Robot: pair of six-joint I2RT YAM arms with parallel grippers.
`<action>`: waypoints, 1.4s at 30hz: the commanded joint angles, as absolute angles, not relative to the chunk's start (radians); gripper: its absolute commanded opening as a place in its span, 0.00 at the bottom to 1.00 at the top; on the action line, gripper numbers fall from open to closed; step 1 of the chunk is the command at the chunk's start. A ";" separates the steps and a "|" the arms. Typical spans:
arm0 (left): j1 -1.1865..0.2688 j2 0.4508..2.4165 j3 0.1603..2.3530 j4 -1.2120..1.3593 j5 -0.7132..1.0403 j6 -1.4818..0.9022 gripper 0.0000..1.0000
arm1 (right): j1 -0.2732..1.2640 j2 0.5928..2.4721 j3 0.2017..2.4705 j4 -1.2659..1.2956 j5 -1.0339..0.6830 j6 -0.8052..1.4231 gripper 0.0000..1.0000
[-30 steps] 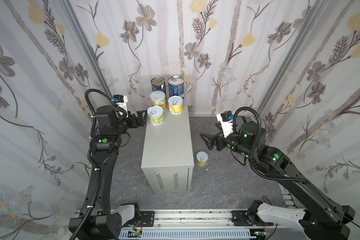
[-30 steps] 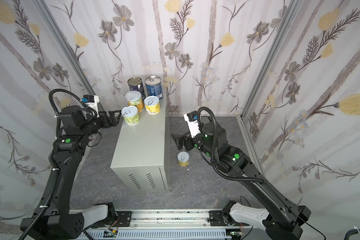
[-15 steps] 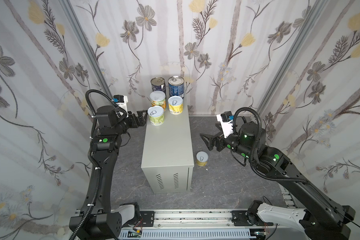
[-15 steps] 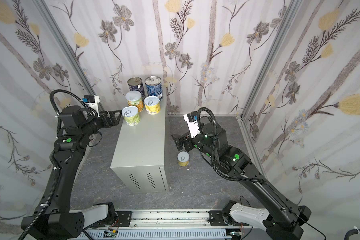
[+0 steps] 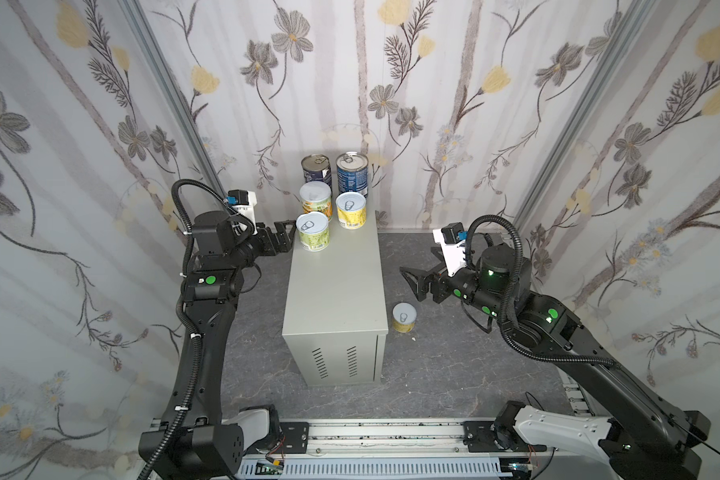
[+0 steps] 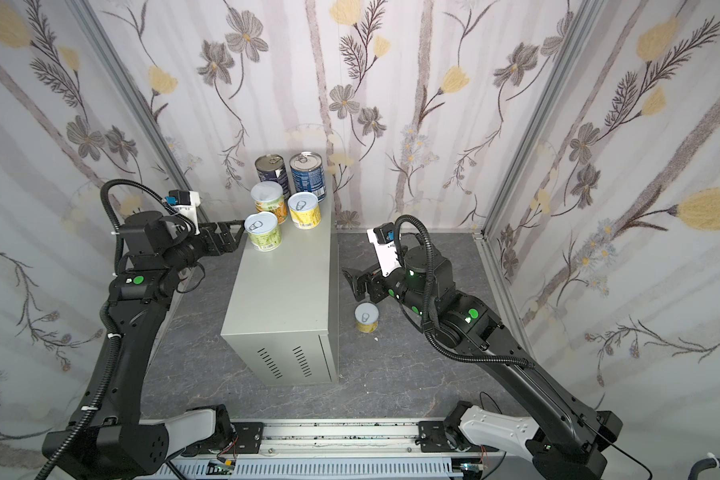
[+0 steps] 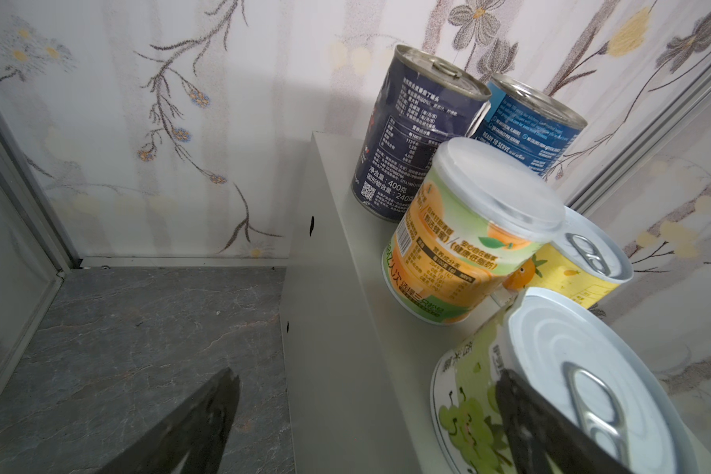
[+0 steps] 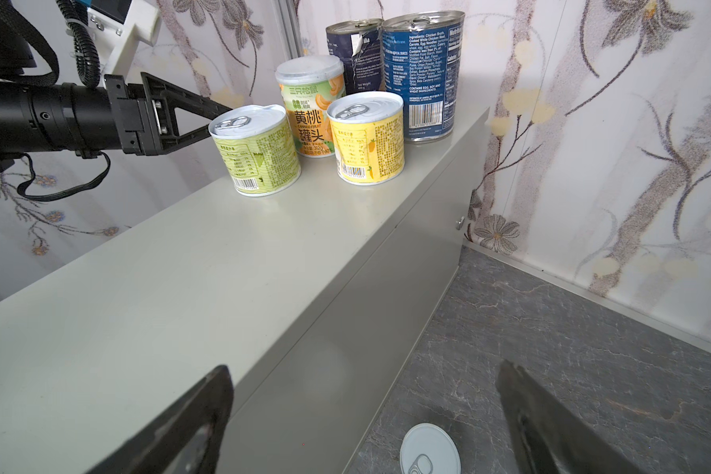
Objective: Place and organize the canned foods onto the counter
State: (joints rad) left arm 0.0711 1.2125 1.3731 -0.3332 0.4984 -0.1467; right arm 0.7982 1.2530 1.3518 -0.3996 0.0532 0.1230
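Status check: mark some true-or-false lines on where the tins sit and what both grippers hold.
Five tins stand on the light-grey metal cabinet. True.
The two tall dark-blue tins are at its vented end. False: they stand at the far end, by the wall.
The left gripper is shut on the green-labelled tin. False: its jaws are open, the tin beside one finger.
A short yellow tin stands upright on the dark marbled floor. True.
The right gripper holds that tin. False: it is open and empty, above the floor.
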 commanded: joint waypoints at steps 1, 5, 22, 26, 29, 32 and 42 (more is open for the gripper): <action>0.072 1.213 1.373 -0.294 0.513 -0.148 1.00 | 0.801 1.251 1.350 -0.385 0.063 0.133 1.00; 0.072 1.215 1.373 -0.293 0.514 -0.150 1.00 | 0.802 1.251 1.349 -0.385 0.064 0.132 1.00; 0.072 1.216 1.373 -0.289 0.523 -0.155 1.00 | 0.806 1.244 1.341 -0.384 0.069 0.133 1.00; 0.072 1.218 1.373 -0.287 0.529 -0.154 1.00 | 0.807 1.243 1.336 -0.380 0.069 0.133 1.00; 0.072 1.219 1.373 -0.288 0.529 -0.155 1.00 | 0.807 1.241 1.337 -0.379 0.069 0.133 1.00; 0.072 1.220 1.374 -0.290 0.529 -0.155 1.00 | 0.807 1.241 1.336 -0.379 0.071 0.133 1.00; 0.071 1.221 1.375 -0.287 0.532 -0.156 1.00 | 0.807 1.238 1.335 -0.379 0.071 0.134 1.00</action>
State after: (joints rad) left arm 0.0711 1.2190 1.3727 -0.3325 0.5129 -0.1543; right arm 0.8059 1.2415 1.3365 -0.4000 0.0593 0.1272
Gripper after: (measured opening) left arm 0.997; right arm 0.996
